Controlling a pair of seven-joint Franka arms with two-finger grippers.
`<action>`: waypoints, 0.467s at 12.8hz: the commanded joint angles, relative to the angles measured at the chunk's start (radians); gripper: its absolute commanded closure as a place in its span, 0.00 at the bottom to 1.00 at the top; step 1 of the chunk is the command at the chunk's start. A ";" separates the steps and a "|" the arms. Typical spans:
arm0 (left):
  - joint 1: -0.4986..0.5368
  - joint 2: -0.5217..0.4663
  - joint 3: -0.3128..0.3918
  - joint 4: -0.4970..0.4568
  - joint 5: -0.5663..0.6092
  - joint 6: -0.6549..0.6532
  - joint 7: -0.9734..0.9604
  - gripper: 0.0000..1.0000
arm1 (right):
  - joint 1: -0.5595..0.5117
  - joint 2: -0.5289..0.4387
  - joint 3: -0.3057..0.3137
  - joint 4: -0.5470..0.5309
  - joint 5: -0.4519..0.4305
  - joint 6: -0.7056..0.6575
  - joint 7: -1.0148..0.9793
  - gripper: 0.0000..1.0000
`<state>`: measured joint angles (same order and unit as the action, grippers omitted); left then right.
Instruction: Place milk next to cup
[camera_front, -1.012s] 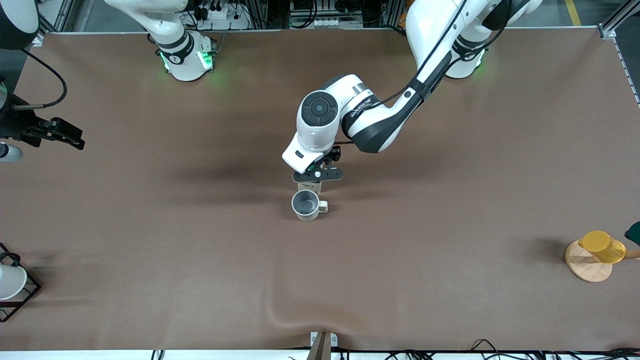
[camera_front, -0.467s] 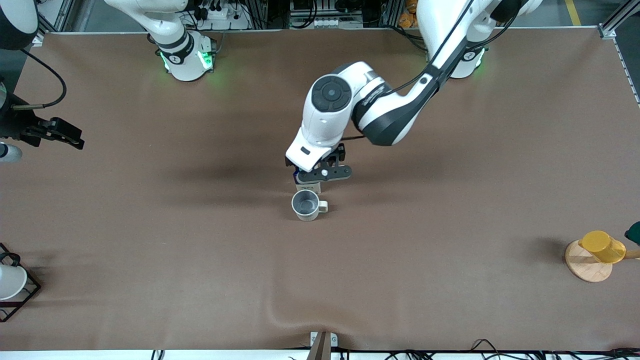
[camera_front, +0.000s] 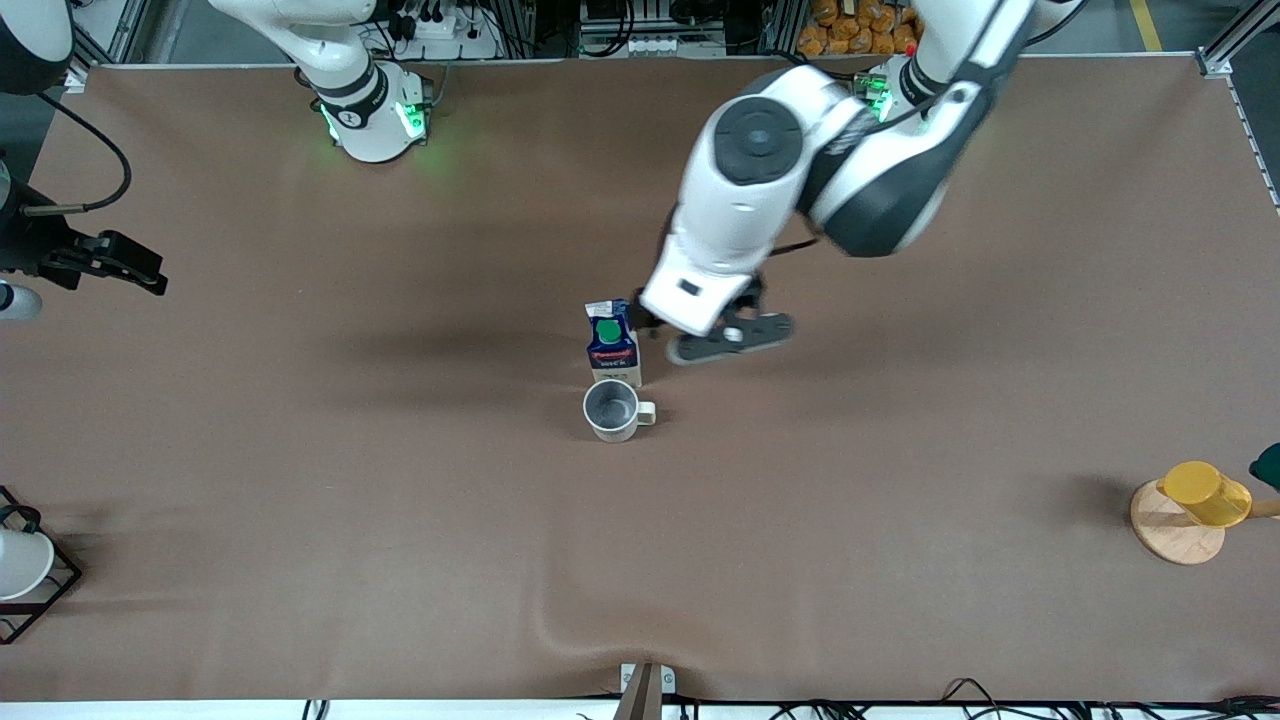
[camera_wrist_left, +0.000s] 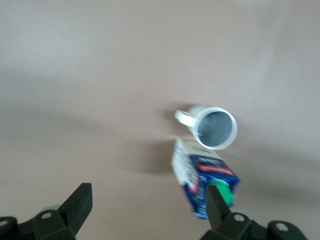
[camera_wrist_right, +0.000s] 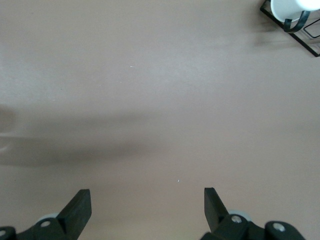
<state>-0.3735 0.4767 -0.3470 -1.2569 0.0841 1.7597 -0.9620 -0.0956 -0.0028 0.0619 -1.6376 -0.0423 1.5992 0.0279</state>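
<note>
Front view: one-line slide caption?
Milk stands upright beside the cup; open left hand hovers nearby, empty.

Even, diffuse overhead light on the brown table (camera_front: 300, 500); soft, wide shadows lie under the left arm (camera_front: 800, 170) and beside the milk (camera_front: 611, 343) and cup (camera_front: 612, 410). Green lamps glow at both arm bases. Front view sharp, without glare. Left wrist view slightly soft, carton print unreadable. Right wrist view clear, with one broad faint shadow band
</note>
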 joint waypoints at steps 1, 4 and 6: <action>0.092 -0.092 0.002 -0.048 -0.007 -0.066 0.046 0.00 | 0.000 -0.034 0.012 -0.005 0.018 -0.008 0.012 0.00; 0.175 -0.148 -0.006 -0.081 0.060 -0.155 0.142 0.00 | 0.017 -0.062 0.015 -0.007 0.021 -0.039 0.015 0.00; 0.211 -0.206 0.000 -0.140 0.090 -0.180 0.224 0.00 | 0.011 -0.074 0.006 -0.007 0.101 -0.050 0.014 0.00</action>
<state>-0.1941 0.3558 -0.3440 -1.3026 0.1341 1.5962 -0.8000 -0.0801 -0.0456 0.0747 -1.6333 -0.0085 1.5651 0.0299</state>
